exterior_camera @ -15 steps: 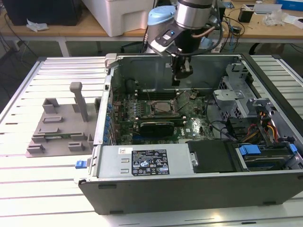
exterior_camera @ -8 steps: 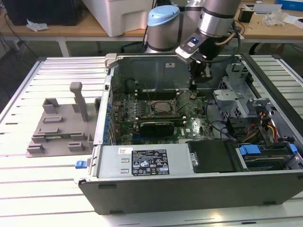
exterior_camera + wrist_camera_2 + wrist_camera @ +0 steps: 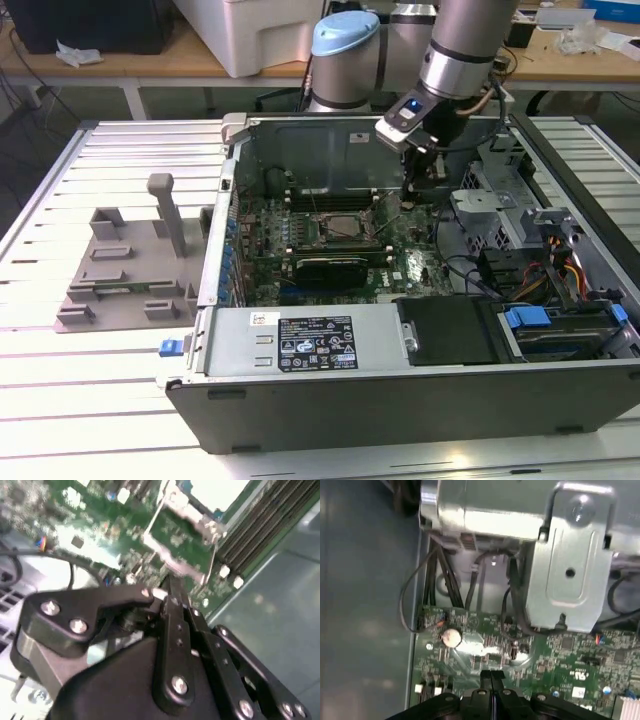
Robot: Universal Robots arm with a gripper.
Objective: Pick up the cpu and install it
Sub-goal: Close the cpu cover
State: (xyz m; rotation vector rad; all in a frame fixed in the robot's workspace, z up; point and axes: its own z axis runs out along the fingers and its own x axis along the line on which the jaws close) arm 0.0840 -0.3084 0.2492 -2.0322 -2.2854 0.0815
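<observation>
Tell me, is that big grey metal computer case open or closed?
Open. The grey metal computer case lies on its side with no cover, so the green circuit board inside is exposed.

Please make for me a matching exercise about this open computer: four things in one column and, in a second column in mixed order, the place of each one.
Things
1. grey tray
2. gripper
3. black graphics card
4. blue clip

Places
A. inside the computer case, just above the motherboard
B. on the table, at the exterior view's left, apart from the case
C. lying lengthwise across the motherboard
D. at the case's near corner, on the exterior view's left

Pairs: 1-B, 2-A, 3-C, 4-D
</observation>
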